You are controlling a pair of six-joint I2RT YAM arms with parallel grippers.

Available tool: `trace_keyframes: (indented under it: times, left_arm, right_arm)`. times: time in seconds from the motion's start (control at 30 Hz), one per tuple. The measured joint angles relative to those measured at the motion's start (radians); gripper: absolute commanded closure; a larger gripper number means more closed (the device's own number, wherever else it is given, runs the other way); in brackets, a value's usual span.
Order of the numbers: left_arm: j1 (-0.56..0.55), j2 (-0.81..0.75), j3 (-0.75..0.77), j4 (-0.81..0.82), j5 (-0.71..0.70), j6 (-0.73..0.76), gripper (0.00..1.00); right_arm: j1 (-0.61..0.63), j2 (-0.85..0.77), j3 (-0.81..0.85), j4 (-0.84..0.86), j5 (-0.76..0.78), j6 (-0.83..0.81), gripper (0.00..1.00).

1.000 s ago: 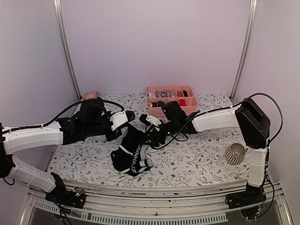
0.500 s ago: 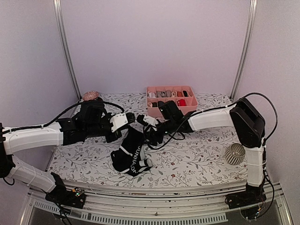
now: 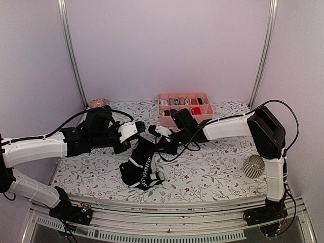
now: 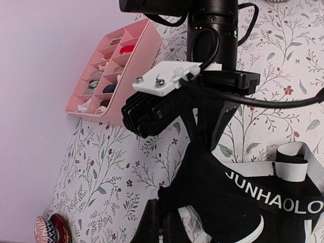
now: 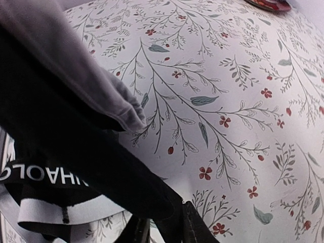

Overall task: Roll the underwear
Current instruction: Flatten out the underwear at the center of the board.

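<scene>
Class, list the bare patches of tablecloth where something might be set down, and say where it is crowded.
Bare: between the underwear and the grey ribbed object; also front left of the underwear. Crowded: mid-table before the pink tray.

On my table (image 3: 223,169) the underwear (image 3: 143,164) sits toward the near edge, with the tray (image 3: 206,117) behind it to the right.

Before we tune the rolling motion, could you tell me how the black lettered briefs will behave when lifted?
The briefs drape in loose folds below the left gripper, so probably floppy and light. Their waistband loops and curls, so a roll may spring open.
</scene>
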Motion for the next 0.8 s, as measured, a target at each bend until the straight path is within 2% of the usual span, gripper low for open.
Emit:
trace_keyframes:
  times: [0.13, 0.5, 0.6, 0.8]
  left_arm:
    - [0.0, 0.0, 0.0, -0.001, 0.0, 0.0, 1.0]
    - [0.0, -0.006, 0.0, -0.006, -0.025, 0.007, 1.0]
    - [0.0, -0.04, 0.002, -0.026, -0.039, 0.011, 1.0]
    - [0.0, -0.181, 0.034, -0.081, -0.045, 0.022, 1.0]
  right_arm:
    - [-0.004, 0.0, 0.0, -0.008, 0.0, 0.003, 0.97]
    - [-0.005, -0.02, 0.0, -0.071, 0.008, 0.005, 0.99]
    - [-0.005, -0.079, 0.0, -0.127, 0.021, 0.005, 0.99]
    - [0.014, -0.298, 0.0, -0.238, 0.043, 0.002, 0.99]
